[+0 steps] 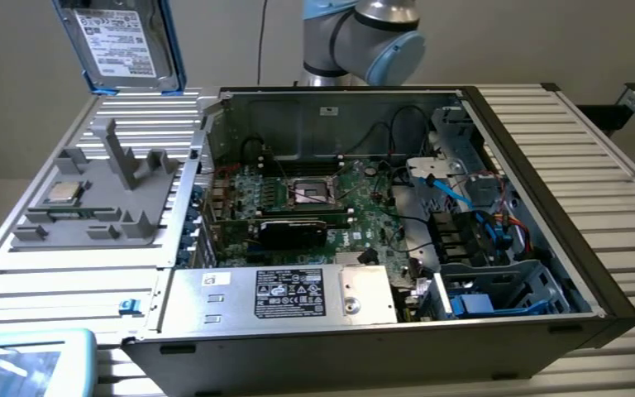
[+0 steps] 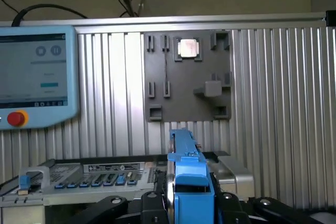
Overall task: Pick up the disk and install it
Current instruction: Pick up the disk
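The disk [image 1: 119,41], a silver-grey drive with a white label in a bright blue carrier, hangs in the air above the table's far corner at the exterior view's left, standing on edge, its top cut off by the picture. In the wrist view the disk [image 2: 189,177] shows edge-on as a blue strip, and my gripper [image 2: 190,205] is shut on it, with black fingers [image 2: 113,203] on either side of it. The arm [image 1: 362,37] rises behind the case.
An open computer case [image 1: 538,190] lies on the ribbed table, with a motherboard [image 1: 317,198], a power supply [image 1: 295,294] and a drive cage [image 1: 516,289] inside. A grey fixture [image 1: 97,198] holds a small silver chip [image 1: 66,192]. A teach pendant [image 1: 20,364] lies at the near corner.
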`<move>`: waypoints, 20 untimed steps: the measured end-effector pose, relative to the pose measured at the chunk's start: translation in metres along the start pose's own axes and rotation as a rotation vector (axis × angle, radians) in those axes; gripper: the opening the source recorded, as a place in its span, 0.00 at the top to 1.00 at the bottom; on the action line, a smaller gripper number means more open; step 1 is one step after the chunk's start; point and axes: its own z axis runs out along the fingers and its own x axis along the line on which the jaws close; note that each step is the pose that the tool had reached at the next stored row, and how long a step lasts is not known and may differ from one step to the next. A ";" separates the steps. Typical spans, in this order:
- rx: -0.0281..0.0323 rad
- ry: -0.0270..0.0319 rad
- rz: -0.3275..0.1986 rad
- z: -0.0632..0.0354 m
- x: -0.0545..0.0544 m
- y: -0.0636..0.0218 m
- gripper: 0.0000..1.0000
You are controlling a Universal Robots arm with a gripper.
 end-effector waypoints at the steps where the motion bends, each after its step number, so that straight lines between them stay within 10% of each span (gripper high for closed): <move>1: -0.0002 0.0000 0.000 -0.0001 0.002 -0.0036 0.63; 20: -0.0027 0.0001 0.000 -0.0023 0.036 -0.0780 0.63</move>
